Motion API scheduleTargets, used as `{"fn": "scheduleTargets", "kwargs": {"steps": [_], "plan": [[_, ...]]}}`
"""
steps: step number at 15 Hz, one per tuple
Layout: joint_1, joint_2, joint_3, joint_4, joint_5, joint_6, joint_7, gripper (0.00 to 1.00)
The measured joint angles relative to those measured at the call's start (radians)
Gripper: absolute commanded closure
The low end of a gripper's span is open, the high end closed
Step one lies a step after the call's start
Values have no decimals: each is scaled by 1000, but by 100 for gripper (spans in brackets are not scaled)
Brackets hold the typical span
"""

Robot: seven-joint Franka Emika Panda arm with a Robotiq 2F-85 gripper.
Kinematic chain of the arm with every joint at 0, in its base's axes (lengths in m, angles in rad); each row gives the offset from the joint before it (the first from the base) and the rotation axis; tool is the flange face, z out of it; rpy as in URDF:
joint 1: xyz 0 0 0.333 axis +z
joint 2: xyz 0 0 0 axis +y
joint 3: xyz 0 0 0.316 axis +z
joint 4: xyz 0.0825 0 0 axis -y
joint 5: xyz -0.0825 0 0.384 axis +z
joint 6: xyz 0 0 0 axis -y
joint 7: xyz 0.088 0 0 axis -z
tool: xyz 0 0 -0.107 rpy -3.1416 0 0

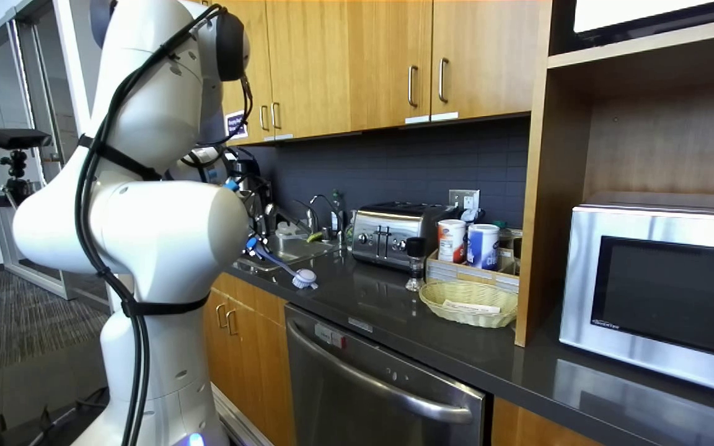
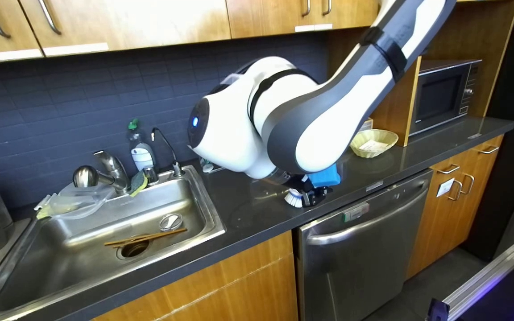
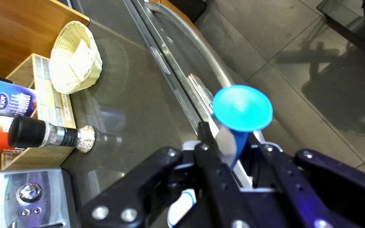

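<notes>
My gripper is shut on the handle of a blue dish brush. The flared light-blue handle end points up toward the wrist camera. The brush's white head shows partly below the left finger. In an exterior view the gripper hangs low over the dark counter near its front edge, with the white bristles of the brush beside it. In an exterior view the gripper is partly hidden by the arm, and the brush slants down from it. Whether the bristles touch the counter I cannot tell.
A steel sink holds chopsticks and a strainer. A dishwasher is under the counter. A toaster, a salt grinder, a wicker basket, canisters and a microwave stand along the counter.
</notes>
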Motion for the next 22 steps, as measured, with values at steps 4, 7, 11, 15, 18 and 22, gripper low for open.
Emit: {"fn": "scheduleTargets", "kwargs": {"steps": [4, 7, 11, 15, 18, 22], "plan": [[6, 0, 0, 1, 25, -2, 4, 94], [17, 0, 1, 4, 29, -2, 4, 94], [45, 8, 1, 26, 26, -3, 1, 94], [82, 40, 1, 73, 6, -9, -13, 94], [103, 64, -1, 105, -10, -11, -26, 94], [115, 81, -6, 137, -16, -11, -44, 94]]}}
